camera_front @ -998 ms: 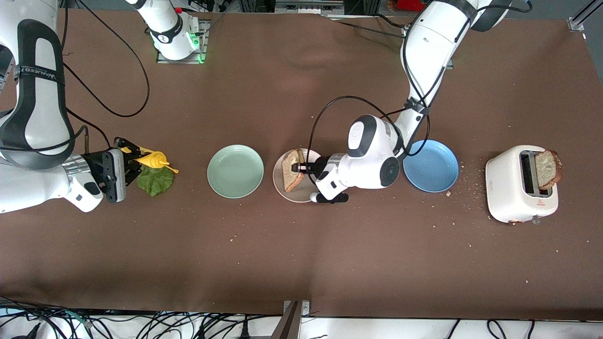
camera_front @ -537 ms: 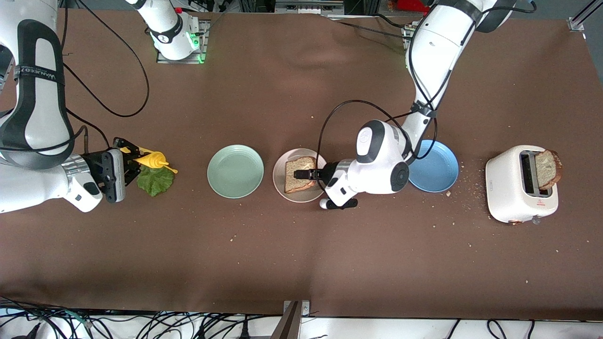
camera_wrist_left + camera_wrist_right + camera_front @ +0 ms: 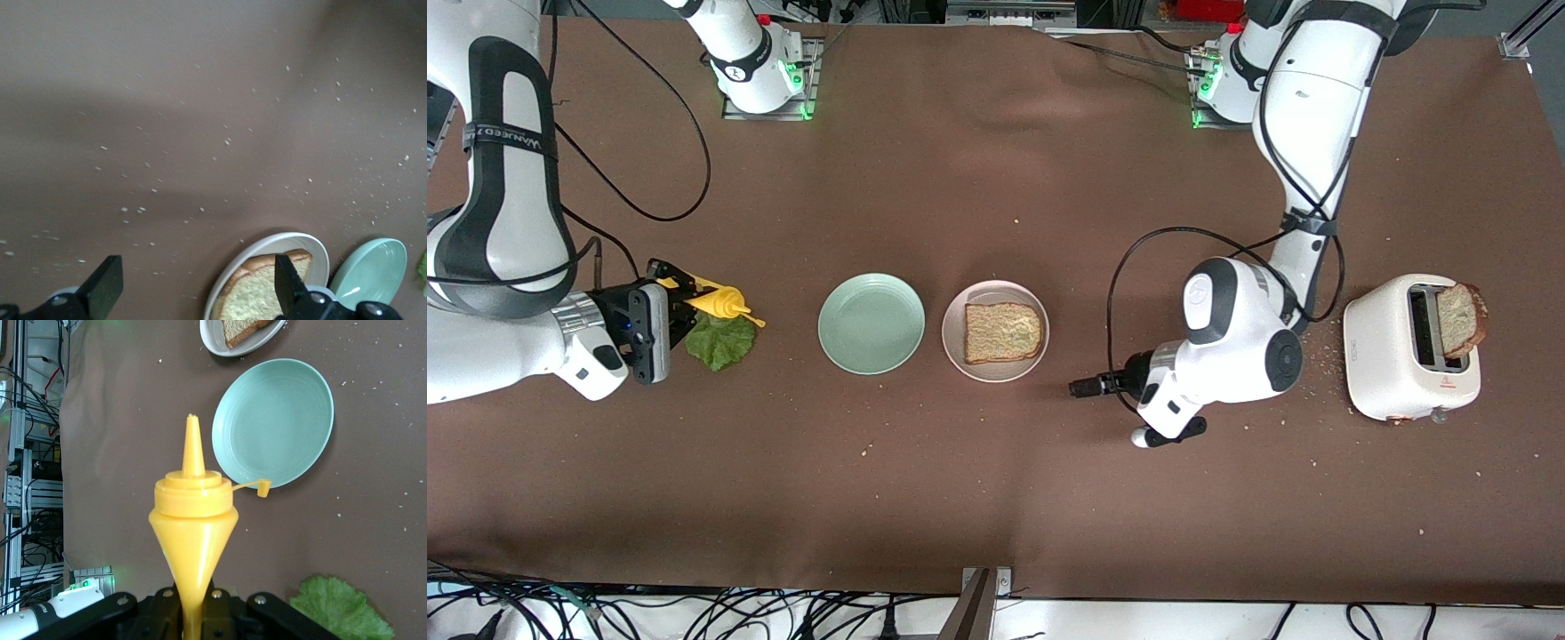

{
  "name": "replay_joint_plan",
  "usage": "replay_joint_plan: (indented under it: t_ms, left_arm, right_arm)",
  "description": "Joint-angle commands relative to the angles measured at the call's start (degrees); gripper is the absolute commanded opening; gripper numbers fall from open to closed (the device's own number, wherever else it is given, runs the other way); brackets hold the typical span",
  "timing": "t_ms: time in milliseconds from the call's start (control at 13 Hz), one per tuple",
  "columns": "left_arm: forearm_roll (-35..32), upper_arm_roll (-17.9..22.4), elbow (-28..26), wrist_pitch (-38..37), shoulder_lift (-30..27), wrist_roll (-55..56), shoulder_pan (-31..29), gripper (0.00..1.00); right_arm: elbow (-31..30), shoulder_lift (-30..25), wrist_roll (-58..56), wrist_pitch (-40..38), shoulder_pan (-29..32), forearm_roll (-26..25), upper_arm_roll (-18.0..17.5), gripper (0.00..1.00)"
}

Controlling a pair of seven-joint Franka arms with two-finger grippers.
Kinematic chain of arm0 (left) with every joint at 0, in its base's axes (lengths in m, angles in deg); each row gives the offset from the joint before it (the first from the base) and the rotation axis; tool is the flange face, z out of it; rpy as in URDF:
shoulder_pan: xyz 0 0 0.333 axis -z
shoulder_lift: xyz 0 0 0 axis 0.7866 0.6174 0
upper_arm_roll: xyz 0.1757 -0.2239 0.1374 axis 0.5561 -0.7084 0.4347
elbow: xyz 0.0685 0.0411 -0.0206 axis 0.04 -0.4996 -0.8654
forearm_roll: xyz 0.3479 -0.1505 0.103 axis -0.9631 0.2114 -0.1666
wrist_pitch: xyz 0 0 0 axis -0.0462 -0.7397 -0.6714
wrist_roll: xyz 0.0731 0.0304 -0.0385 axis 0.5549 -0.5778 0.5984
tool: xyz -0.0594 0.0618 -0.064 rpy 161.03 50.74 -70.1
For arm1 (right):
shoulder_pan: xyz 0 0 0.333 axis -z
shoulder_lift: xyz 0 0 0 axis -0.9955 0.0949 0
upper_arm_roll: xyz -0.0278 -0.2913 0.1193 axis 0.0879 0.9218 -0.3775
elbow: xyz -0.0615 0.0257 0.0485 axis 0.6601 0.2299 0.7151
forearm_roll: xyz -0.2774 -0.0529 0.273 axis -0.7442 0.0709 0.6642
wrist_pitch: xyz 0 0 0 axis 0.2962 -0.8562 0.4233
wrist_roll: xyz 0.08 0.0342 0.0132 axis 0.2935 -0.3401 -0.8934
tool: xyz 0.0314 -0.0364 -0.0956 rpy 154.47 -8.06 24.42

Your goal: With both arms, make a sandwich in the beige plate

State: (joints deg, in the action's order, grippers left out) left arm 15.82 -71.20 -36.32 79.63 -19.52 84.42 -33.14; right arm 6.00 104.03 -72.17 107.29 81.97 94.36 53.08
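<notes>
One slice of speckled toast [image 3: 1003, 332] lies flat on the beige plate [image 3: 953, 345]. My left gripper [image 3: 1080, 388] is open and empty over the brown table, beside that plate toward the left arm's end. In the left wrist view its gripper [image 3: 197, 288] frames the plate's rim [image 3: 267, 239] and the toast [image 3: 257, 301]. My right gripper [image 3: 679, 298] is shut on a yellow sauce bottle [image 3: 717, 302] above a green lettuce leaf [image 3: 720, 343]. The right wrist view shows the bottle [image 3: 193, 513] in the gripper [image 3: 193, 617] and the leaf [image 3: 340, 615]. A second slice [image 3: 1461, 318] stands in the toaster [image 3: 1405, 364].
A mint-green plate [image 3: 871, 323] sits between the beige plate and the lettuce. Crumbs lie scattered around the toaster. A black cable [image 3: 1138, 258] loops from the left wrist. The arms' bases stand along the table's edge farthest from the front camera.
The left gripper opened and let go of the toast, which dropped flat onto the beige plate. The left arm then drew back toward the toaster. The right arm stayed put.
</notes>
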Motion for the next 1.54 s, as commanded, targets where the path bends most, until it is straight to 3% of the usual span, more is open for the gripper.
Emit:
replay_joint_plan:
  t_ms: [0, 154, 384, 614, 998, 1151, 1305, 1459]
  left_arm:
    - [-8.1, 2.8, -0.6, -5.5, -3.2, 1.3, -2.6, 1.0]
    - [-10.6, 3.1, -0.3, -11.0, -4.1, 0.6, -7.6, 1.0]
    - [-19.6, 3.0, 0.1, -17.1, -6.7, 0.3, -13.5, 1.0]
    - [-29.4, 3.0, 0.2, -21.8, -8.3, -2.3, -14.4, 1.0]
    - [-33.9, 2.6, -0.3, -25.8, -12.5, -11.0, -16.2, 1.0]
    - [-33.7, 2.6, -3.6, -25.8, -16.4, -15.5, -16.7, 1.0]
    - [-33.2, 2.6, -9.9, -25.8, -21.9, -17.2, -17.0, 1.0]
    - [-33.2, 2.6, -15.2, -25.8, -28.3, -16.7, -17.0, 1.0]
  right_arm:
    - [1.6, -1.2, 6.6, 1.7, -4.1, -4.4, -0.2, 0.0]
    - [1.6, -1.8, 12.0, 4.6, -10.3, -10.2, 0.0, 0.0]
    - [1.5, -1.8, 20.5, 7.6, -18.2, -16.1, -0.2, 0.0]
    - [1.4, -0.8, 27.9, 12.0, -25.3, -19.0, 0.1, 0.01]
    - [1.3, 1.9, 33.2, 12.4, -35.5, -32.3, 0.1, 0.01]
    - [1.3, 1.9, 36.4, 12.5, -38.8, -37.7, 0.2, 0.01]
    - [1.3, 2.9, 41.5, 12.1, -44.8, -47.9, 0.1, 0.01]
    - [1.2, 4.4, 45.8, 11.8, -49.6, -55.0, 0.2, 0.01]
